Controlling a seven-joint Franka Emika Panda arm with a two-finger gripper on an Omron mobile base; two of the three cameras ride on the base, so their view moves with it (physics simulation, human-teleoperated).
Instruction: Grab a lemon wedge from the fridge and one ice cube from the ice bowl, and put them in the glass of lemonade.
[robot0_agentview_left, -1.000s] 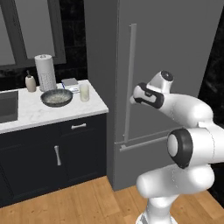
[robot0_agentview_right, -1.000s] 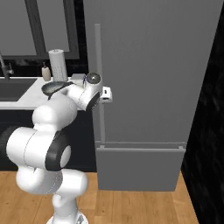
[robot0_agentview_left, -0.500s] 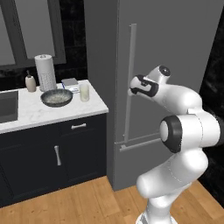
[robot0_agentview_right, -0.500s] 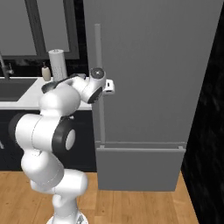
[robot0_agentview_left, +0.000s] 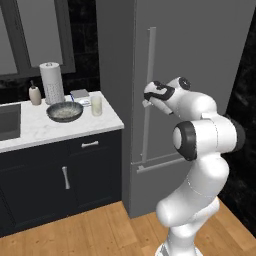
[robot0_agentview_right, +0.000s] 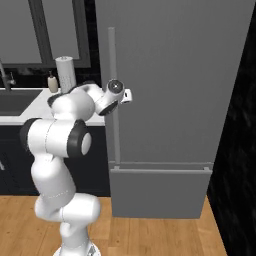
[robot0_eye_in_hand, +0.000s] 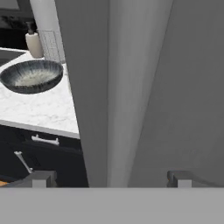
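Observation:
The grey fridge (robot0_agentview_left: 200, 65) stands shut, so the lemon wedge is hidden. My gripper (robot0_agentview_left: 147, 98) is open at the fridge's long vertical handle (robot0_agentview_left: 149, 90), about halfway up the bar. In the hand view the handle (robot0_eye_in_hand: 127, 87) runs up between the two fingertips (robot0_eye_in_hand: 41, 178), with a gap on each side. From the right, the gripper (robot0_agentview_right: 128, 94) sits just beside the handle (robot0_agentview_right: 114, 100). On the white counter to the left are the dark-grey ice bowl (robot0_agentview_left: 65, 111) and the glass of lemonade (robot0_agentview_left: 96, 105). The ice bowl (robot0_eye_in_hand: 30, 76) also lies left of the handle.
A white paper-towel roll (robot0_agentview_left: 51, 82) and a beige soap bottle (robot0_agentview_left: 34, 94) stand at the back of the counter (robot0_agentview_left: 40, 132). Dark navy cabinets (robot0_agentview_left: 65, 175) fill the space below it. A sink (robot0_agentview_right: 20, 100) lies at the far left. Wooden floor lies in front.
The arm has stretched forward and carried the open gripper up to the fridge handle. Bowl, glass and fridge door have not moved.

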